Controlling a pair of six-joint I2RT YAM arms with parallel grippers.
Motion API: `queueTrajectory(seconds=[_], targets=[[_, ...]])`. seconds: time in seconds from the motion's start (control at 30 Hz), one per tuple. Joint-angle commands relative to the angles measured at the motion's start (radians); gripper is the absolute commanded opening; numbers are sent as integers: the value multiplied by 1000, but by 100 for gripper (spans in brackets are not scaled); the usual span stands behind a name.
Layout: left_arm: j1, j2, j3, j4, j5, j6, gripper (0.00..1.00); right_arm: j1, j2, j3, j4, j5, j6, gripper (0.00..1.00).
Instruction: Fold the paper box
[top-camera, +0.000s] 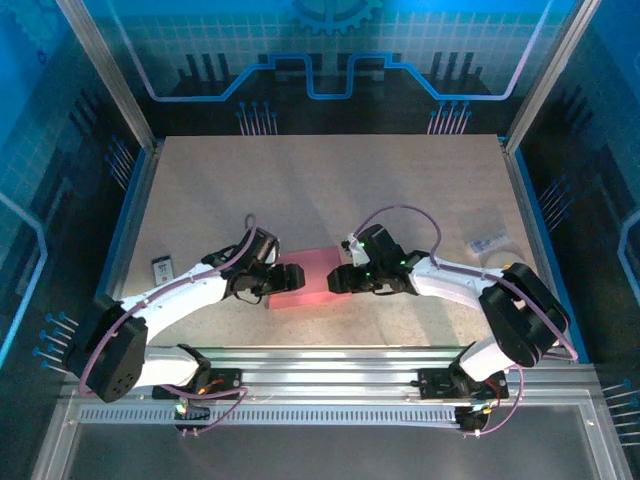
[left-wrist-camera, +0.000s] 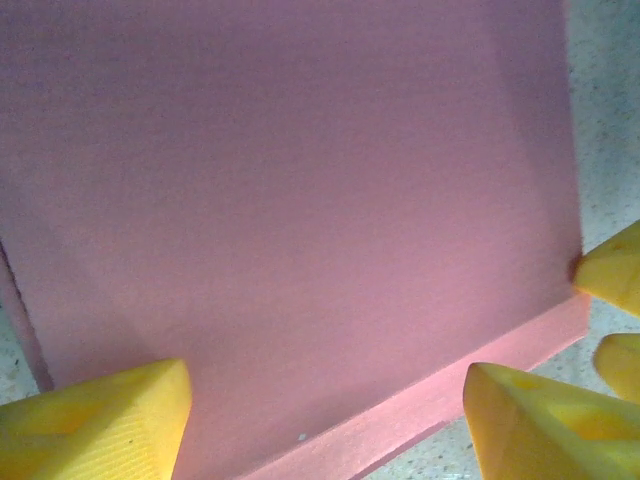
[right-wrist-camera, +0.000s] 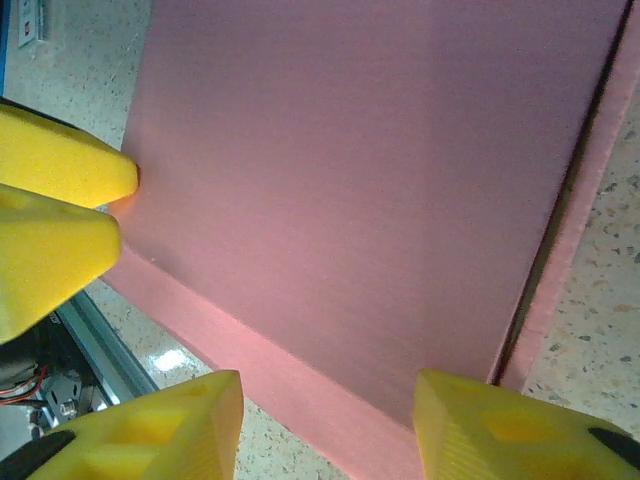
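While the box (top-camera: 303, 278) is sitting near the front of the table (top-camera: 330, 190), looking nearly closed into a flat pink block, you are flanking it at both ends. Your left gripper (left-wrist-camera: 325, 425) and right gripper (right-wrist-camera: 325, 425) are standing spread apart, gripping nothing. One side strip (right-wrist-camera: 575, 230) is showing a dark gap, so it is probably needing pressing. Bare tabletop is lying open behind, and the front rail (top-camera: 330, 355) is running close.

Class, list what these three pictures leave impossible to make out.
Top view: both ends of the rectangular pink cardboard box are partly hidden by the left hand and right hand.
Left wrist view: the box's far edge is cut off by the frame.
Top view: the small dark rectangular object is too small to identify.
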Motion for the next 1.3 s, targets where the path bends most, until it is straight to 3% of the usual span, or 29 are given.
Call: queueTrajectory(seconds=[0.0, 0.77, 1.0, 1.07, 1.17, 1.27], targets=[[4, 19, -45, 39, -15, -10, 73, 19, 19, -1, 8, 31, 7, 49], [-7, 78, -100, 103, -33, -42, 73, 69, 56, -33, -17, 154, 36, 49], [-6, -43, -36, 26, -38, -37, 75, 78, -48, 15, -74, 169, -33, 50], [-5, -79, -5, -26, -48, -31, 82, 79, -93, 15, -85, 175, -45, 51], [-5, -135, 24, -88, -59, -10, 96, 80, -161, 14, -114, 200, -48, 61], [-4, -201, 27, -130, -79, -3, 99, 74, -206, 32, -182, 280, -34, 95]])
